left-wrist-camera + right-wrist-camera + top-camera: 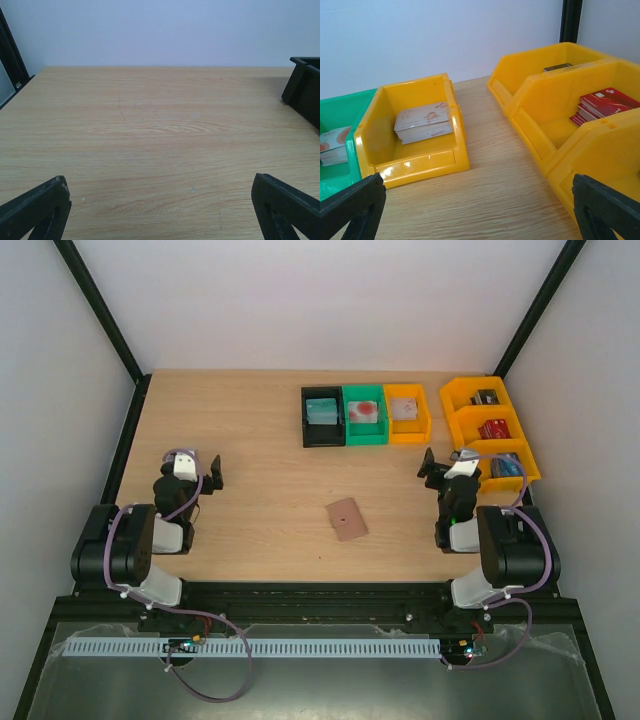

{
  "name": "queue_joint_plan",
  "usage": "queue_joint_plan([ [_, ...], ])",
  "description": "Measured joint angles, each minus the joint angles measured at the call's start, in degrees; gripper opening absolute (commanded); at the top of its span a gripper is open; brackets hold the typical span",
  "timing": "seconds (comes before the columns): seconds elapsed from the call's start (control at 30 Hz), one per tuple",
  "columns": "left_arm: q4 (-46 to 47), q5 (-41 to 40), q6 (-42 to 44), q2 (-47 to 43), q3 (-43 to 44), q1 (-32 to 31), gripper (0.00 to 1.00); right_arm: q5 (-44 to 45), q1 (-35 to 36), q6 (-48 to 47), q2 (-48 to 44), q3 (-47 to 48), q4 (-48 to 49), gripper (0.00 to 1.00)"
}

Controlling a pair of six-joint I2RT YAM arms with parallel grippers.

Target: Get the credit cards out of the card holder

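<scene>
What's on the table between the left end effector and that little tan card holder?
Nothing. In the top view, only bare table lies between the left end effector and the card holder.

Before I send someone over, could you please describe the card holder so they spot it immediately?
On the wooden table, look at the middle stretch, on the near side of the row of coloured bins. The card holder lies there alone: a small, flat, pinkish-tan rectangle with a tiny dark dot, unlike the boxy open-topped bins.
</scene>
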Motion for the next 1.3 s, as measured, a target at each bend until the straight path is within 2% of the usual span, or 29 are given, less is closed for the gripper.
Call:
queue_joint_plan([
  [0.1, 0.17, 0.00, 0.00, 0.00, 0.00, 0.00, 1.00, 0.07, 0.00, 0.02, -0.74, 0.07, -1.68, 0.99],
  [0.27, 0.20, -0.15, -0.02, 0.00, 0.00, 0.00, 0.99, -0.66, -0.11, 1.70, -8.92, 7.41, -16.22, 0.99],
  [0.3, 0.20, -0.17, -0.02, 0.00, 0.00, 0.00, 0.99, -2.32, -0.11, 2.93, -10.49, 10.08, -18.73, 0.99],
  [0.47, -1.22, -0.15, -0.20, -0.48, 0.59, 0.02, 1.00, -16.17, -0.20, 11.34, -12.44, 21.22, -28.61, 0.84],
  [0.6, -16.59, 1.92, -0.57, -4.68, 10.38, 1.36, 0.99, -23.82, 2.40, 14.62, -11.72, 25.79, -41.09, 0.81],
  [0.73, -36.26, 7.41, 1.03, -7.96, 28.41, 3.93, 1.00, -25.16, 8.83, 15.28, -11.67, 26.47, -55.93, 0.76],
  [0.9, -60.26, 14.47, 6.27, -11.50, 43.06, 4.79, 1.00, -25.53, 15.91, 13.27, -10.86, 26.69, -71.89, 0.71],
  [1.1, -82.58, 21.07, 13.29, -17.09, 48.65, 4.74, 0.99, -27.47, 22.08, 10.51, -5.95, 26.77, -82.29, 0.60],
  [1.3, -94.64, 25.42, 15.61, -18.12, 48.81, 4.72, 0.99, -31.21, 23.45, 8.96, 2.08, 27.91, -82.71, 0.49],
])
